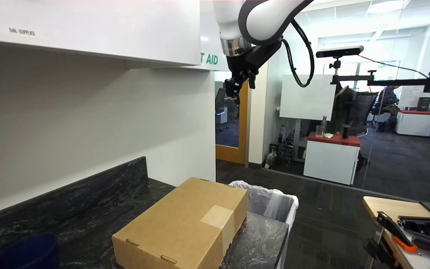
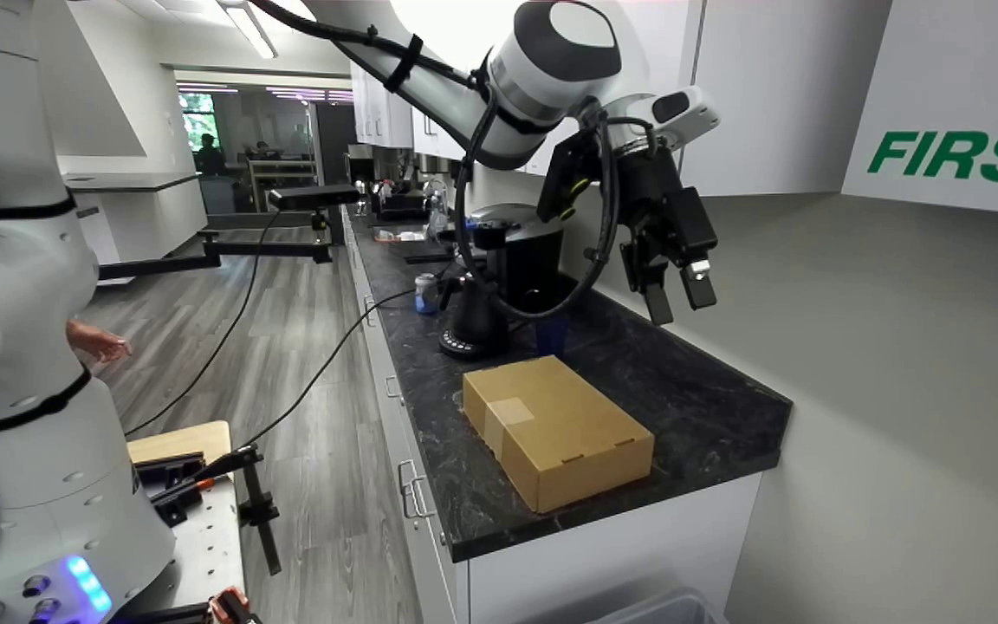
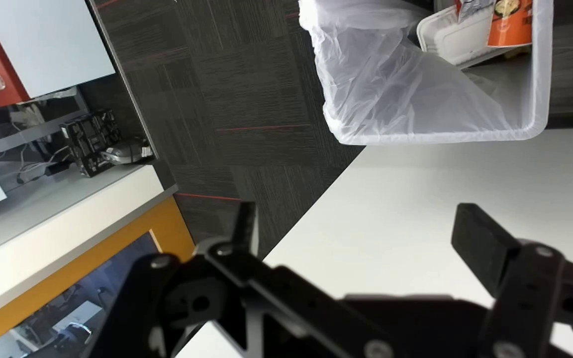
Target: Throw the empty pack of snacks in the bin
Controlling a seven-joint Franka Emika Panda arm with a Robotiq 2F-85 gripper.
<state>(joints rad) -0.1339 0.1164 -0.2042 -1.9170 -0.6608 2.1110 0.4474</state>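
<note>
The black counter (image 2: 711, 416) carries 1 cardboard box (image 2: 560, 425) and 1 can (image 2: 426, 294).

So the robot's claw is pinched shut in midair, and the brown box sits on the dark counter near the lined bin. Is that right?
Not quite: the claw in midair is open, its fingers apart in the wrist view. The brown box does sit on the dark counter near the lined bin.
</note>
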